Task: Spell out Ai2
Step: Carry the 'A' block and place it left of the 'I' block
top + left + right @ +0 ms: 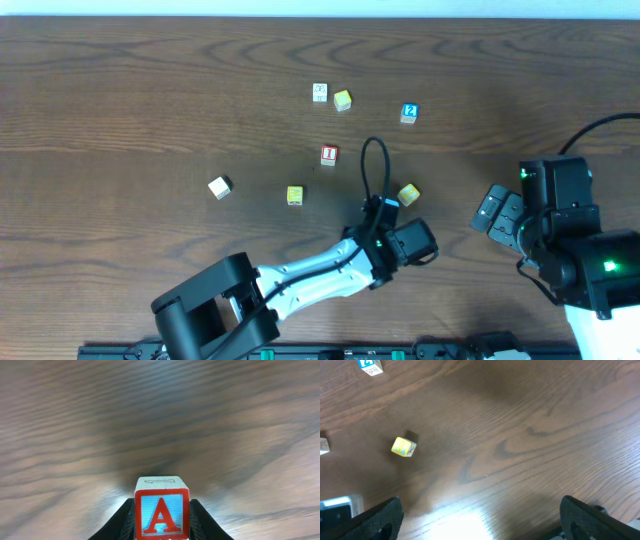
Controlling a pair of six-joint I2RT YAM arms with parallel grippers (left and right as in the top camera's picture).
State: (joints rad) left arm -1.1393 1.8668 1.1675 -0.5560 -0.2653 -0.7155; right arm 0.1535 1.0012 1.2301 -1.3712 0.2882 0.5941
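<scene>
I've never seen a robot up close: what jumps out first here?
First, the wooden cube with a red letter A on blue, gripped by the left hand near the middle of the dark wooden table. Beyond it small cubes lie scattered, among them a blue-and-white cube marked 2 and a red-and-white cube, while the right hand hangs open at the table's right side.

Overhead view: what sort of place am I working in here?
Probably a robot test bench, not a home: a wood-grain table, the lettered A block, and the numbered 2 block.
</scene>
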